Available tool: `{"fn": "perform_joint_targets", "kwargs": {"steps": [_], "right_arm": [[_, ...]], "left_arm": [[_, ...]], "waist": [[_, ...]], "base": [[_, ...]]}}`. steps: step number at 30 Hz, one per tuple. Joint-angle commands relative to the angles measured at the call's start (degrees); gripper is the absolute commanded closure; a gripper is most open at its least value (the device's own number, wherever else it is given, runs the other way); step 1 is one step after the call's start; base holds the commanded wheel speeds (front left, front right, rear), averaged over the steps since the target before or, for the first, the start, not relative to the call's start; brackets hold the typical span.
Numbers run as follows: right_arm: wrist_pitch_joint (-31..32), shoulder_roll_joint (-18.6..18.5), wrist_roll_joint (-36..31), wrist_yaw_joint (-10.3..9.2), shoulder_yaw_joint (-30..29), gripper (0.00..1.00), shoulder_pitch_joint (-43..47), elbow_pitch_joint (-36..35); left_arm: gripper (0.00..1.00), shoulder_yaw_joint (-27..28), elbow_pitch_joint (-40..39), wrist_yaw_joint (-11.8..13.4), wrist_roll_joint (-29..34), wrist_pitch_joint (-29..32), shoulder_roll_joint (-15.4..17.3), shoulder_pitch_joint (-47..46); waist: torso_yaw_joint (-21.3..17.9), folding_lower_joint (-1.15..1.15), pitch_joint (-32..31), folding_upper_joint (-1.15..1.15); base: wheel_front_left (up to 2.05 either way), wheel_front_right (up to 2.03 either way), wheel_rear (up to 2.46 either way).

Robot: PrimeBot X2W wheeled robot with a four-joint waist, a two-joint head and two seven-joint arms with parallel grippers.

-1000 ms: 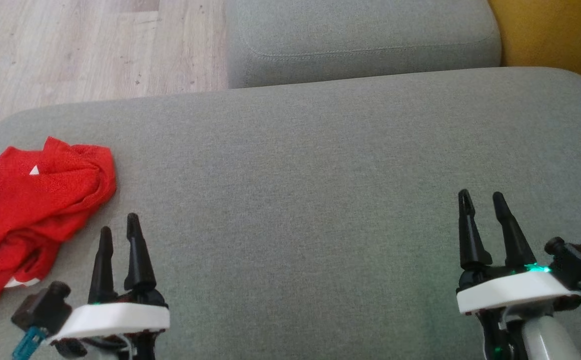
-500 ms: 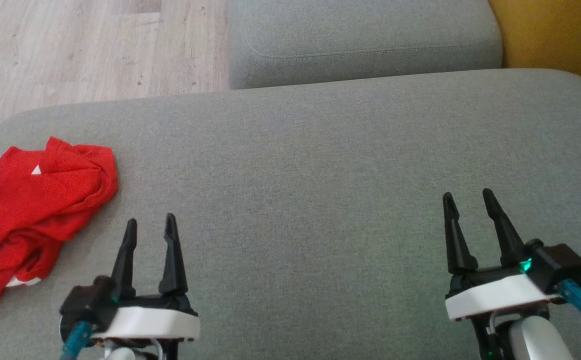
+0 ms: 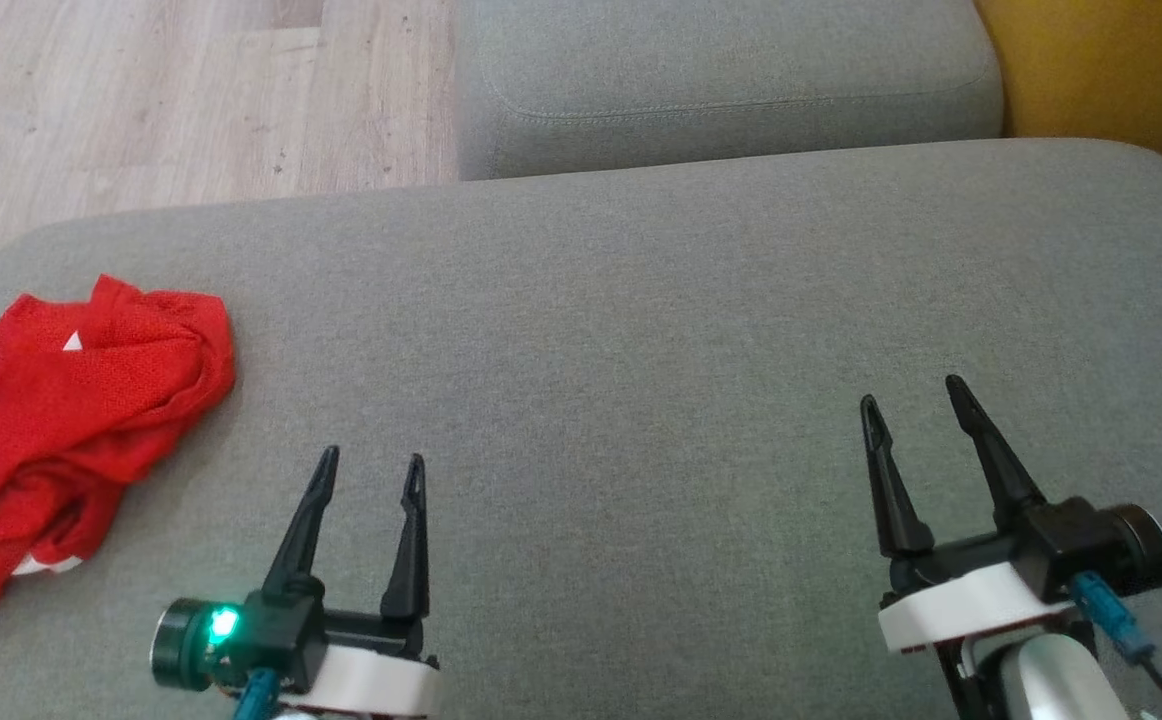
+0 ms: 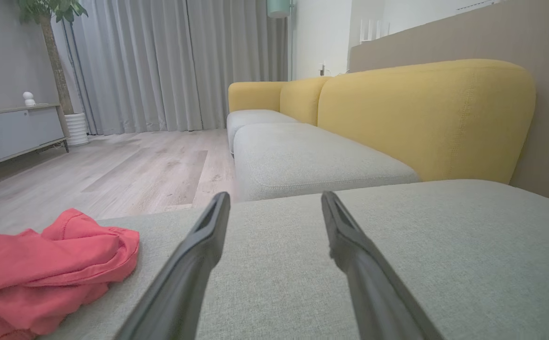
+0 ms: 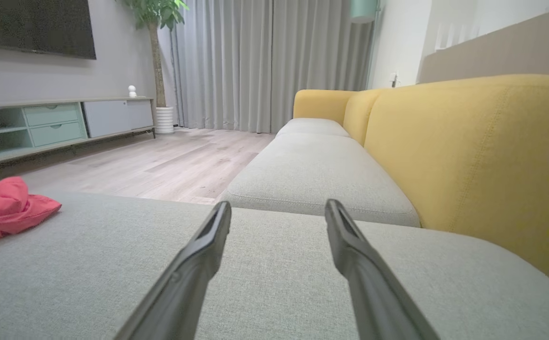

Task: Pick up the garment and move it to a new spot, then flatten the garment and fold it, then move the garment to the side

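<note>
While both arms' fingers (image 3: 307,520) gape empty, the garment (image 3: 71,420) lies leftward, seemingly untouched.

The crumpled red fabric garment with white stripes (image 3: 71,430) runs off the head view's left edge, and its folds hide what kind of clothing it is. The small white object (image 4: 29,98) on the far grey cabinet (image 4: 14,127) is too small to identify. The dark wall screen (image 5: 29,28) is cut off at the top.

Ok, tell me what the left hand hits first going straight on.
Nothing nearby: left hand points over bare grey cushion, garment off its left; maybe the next seat beyond.
</note>
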Motion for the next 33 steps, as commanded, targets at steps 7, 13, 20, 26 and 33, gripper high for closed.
{"fn": "perform_joint_targets", "kwargs": {"steps": [7, 13, 20, 26, 33], "right_arm": [[-1.86, -0.46, 1.33, 0.41, 2.12, 0.0, -1.82, -3.43], [-2.87, -0.48, 6.13, 0.43, 1.85, 0.0, -1.21, -3.3], [-3.24, -0.49, 13.43, 0.44, 1.82, 0.0, -0.78, 0.39], [-3.24, -0.49, 14.86, 0.44, 2.41, 0.0, -0.88, 1.71], [-3.24, -0.49, 15.89, 0.44, 2.47, 0.0, -1.03, 2.52]], "left_arm": [[0.0, 1.79, -2.46, -1.1, 0.33, -1.86, -0.43, -2.2], [0.0, 4.83, -2.4, -4.9, 0.99, -2.86, -2.62, -1.43], [0.0, 7.77, -0.99, -7.84, 1.79, -3.23, -4.11, -0.76], [0.0, 10.12, 0.42, -8.83, 0.8, -3.23, -4.52, -0.62], [0.0, 9.95, 1.59, -9.16, -0.12, -3.23, -4.59, -0.64]], "waist": [[0.01, 0.0, 0.0, 0.0], [-0.02, 0.0, 0.05, 0.0], [-0.37, 0.0, 0.01, 0.0], [-0.45, 0.0, -0.05, 0.0], [-0.21, 0.0, -0.35, 0.0]], "base": [[0.0, 0.0, 0.0], [0.0, 0.0, 0.0], [0.0, 0.0, 0.0], [0.0, 0.0, 0.0], [0.0, 0.0, 0.0]]}}
